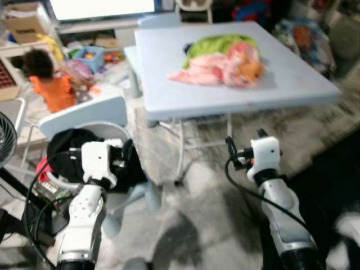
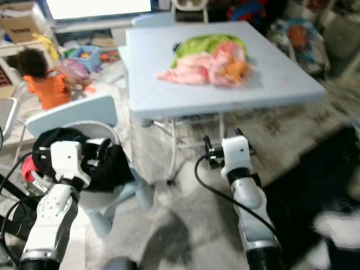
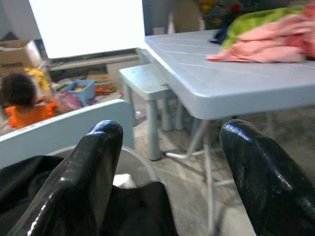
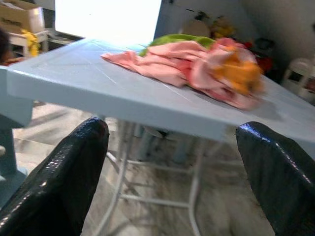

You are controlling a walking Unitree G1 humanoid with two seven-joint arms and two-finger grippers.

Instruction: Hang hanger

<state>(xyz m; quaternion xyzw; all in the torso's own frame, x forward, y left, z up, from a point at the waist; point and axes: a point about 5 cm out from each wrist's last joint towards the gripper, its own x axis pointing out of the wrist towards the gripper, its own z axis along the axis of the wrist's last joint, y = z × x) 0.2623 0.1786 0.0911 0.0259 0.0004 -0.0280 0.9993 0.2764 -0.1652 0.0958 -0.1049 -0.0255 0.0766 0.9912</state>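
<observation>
Robot stands short of a pale blue plastic counter [image 1: 292, 84] on white folding legs. On the counter top lies a heap of clothing: pink garments [image 1: 216, 68] with an orange patch, resting against a green cloth [image 1: 216, 43] at the far side. No hanger can be made out in any view; where the task's hanger is, I cannot tell. Left pincer [image 3: 167, 147] is held at the robot's left, above a small pale blue chair [image 1: 84, 115] whose seat carries a grey tub with black clothing in it; its two black fingers [image 3: 88, 172] stand wide apart with nothing between them, the counter edge and chair back visible through the gap. Right pincer [image 4: 172, 162] is raised low in front of the counter's near edge, below the level of the top; its fingers [image 4: 66, 172] likewise spread wide and hold nothing, the clothing heap showing beyond them. Neither pincer touches the counter or the clothing. Left of the counter, on the floor: a small child with dark hair in an orange top [image 1: 50, 84], a blue bin of toys [image 1: 90, 56], a cardboard box [image 1: 25, 22] farther back. A bright screen [image 1: 101, 8] stands behind the counter. Head views are somewhat blurred.
</observation>
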